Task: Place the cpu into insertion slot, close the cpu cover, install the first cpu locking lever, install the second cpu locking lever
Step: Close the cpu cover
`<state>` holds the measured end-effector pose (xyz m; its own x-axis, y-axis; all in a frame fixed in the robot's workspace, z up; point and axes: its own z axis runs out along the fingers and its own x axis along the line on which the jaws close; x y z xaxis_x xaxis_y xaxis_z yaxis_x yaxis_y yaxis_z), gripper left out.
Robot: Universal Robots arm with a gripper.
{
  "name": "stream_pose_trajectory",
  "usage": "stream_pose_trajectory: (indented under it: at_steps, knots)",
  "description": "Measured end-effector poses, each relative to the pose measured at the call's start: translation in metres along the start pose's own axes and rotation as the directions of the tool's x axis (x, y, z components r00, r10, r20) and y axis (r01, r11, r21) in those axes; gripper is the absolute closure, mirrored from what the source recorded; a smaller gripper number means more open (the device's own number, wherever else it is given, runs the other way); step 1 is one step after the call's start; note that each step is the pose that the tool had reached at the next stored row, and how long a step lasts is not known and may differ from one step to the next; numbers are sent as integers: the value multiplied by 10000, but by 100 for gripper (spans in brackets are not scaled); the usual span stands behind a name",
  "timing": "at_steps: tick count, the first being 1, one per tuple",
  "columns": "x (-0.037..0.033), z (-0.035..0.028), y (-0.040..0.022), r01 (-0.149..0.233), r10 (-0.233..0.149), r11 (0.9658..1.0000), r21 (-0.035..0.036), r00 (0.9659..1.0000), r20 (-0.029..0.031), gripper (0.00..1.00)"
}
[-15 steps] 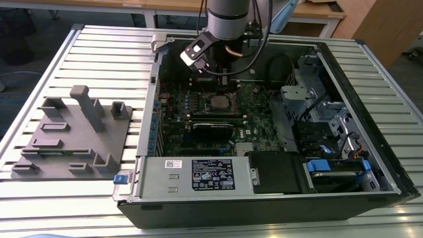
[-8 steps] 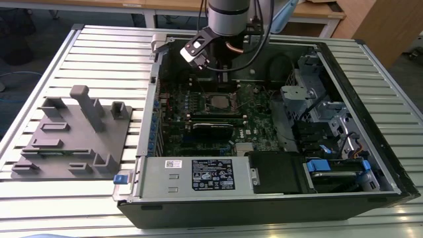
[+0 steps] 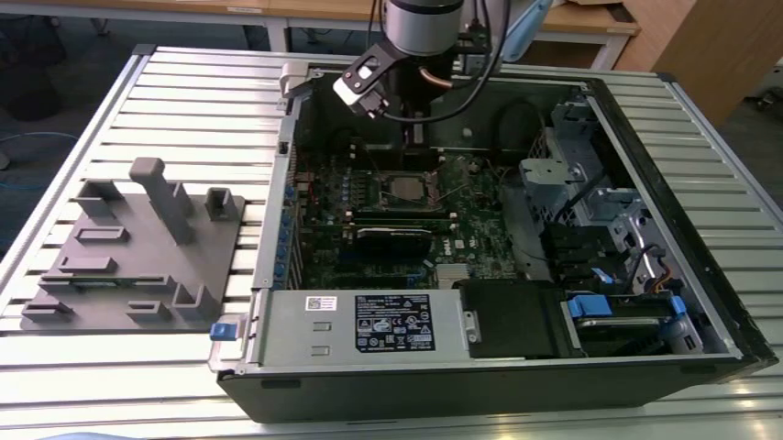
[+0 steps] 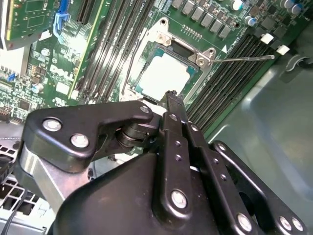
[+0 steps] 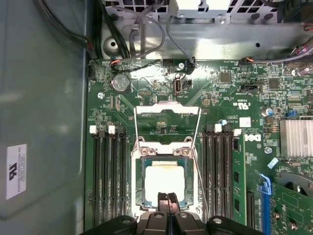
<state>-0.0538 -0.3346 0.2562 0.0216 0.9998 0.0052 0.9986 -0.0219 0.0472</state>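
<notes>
The gripper [image 5: 167, 198] has its two fingertips pressed together with nothing between them. In both wrist views it hangs low over the edge of the cpu [image 5: 164, 182] nearest the fingers [image 4: 172, 96]; whether it touches the chip cannot be told.

In the exterior view, going from that view's left, a grey fixture [image 3: 135, 247] lies on the slatted table [image 3: 73, 385]. Just beside it stands the open case [image 3: 490, 399], with the arm [image 3: 423, 27] reaching down into its far end. The cpu [image 3: 402, 190] shows on the green board [image 3: 471, 215] under the arm. A metal drive cage [image 3: 588, 202] fills the case's side at the exterior view's right.

The cpu [image 4: 164, 76] lies flat inside the slot [image 5: 136, 166], its pale top bare. The cover [image 5: 167, 110] is swung open, off the chip, hinged at the slot edge opposite the fingers, and board shows through its window. A thin wire lever [image 4: 244, 58] sticks out free over the black memory slots [image 4: 230, 73] beside the slot. A second lever [image 4: 128, 73] stands unlatched on the slot's other side.
</notes>
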Motion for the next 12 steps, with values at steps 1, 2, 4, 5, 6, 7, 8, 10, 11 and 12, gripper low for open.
stream_pose_trajectory:
  at_steps: [1,2,4,5,6,7,8,10,11,12]
  knots:
    - [0,-12,0,0,0,10000,0,10000,0,90]
    - [0,-24,1,0,0,10000,0,10000,0,90]
    - [0,-37,2,0,0,10000,-1,10000,-1,90]
    - [0,-37,2,0,0,10000,-2,10000,-3,90]
    - [0,-37,2,0,0,10000,-2,10000,-4,90]
    - [0,-38,2,0,0,10000,-2,10000,-3,90]
    - [0,-38,2,0,0,10000,0,10000,-1,90]
    - [0,-39,2,0,0,10000,1,10000,-1,90]
    - [0,-39,4,1,-1,10000,1,10000,0,90]
    - [0,-39,9,3,-3,10000,2,10000,1,90]
